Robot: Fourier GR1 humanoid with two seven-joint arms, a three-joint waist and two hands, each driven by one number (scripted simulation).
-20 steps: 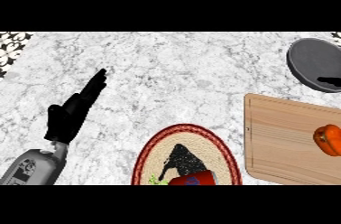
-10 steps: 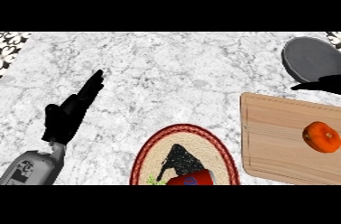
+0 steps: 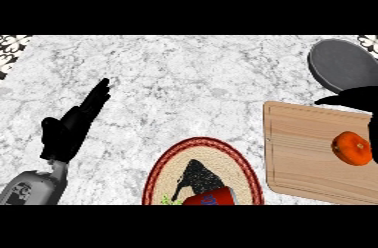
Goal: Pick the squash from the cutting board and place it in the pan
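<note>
Orange squash (image 3: 351,148) sits ungrasped on your cutting board (image 3: 303,152); right hand (image 3: 354,98) beside it, fingers unreadable. Left hand (image 3: 74,126) rests open. Next, grasp, then pan (image 3: 341,64).

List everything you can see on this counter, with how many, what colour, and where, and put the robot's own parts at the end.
squash: one, orange, on the cutting board's right part
cutting board: one, light wood, right side
pan: one, dark grey, top right corner
placemat: one, oval, tan with red rim, bottom centre
red can: one, on the placemat's lower edge, partly cut off
counter: white-grey marble
left hand: black, open, left side
right hand: black, right edge above the squash, mostly out of view
</note>
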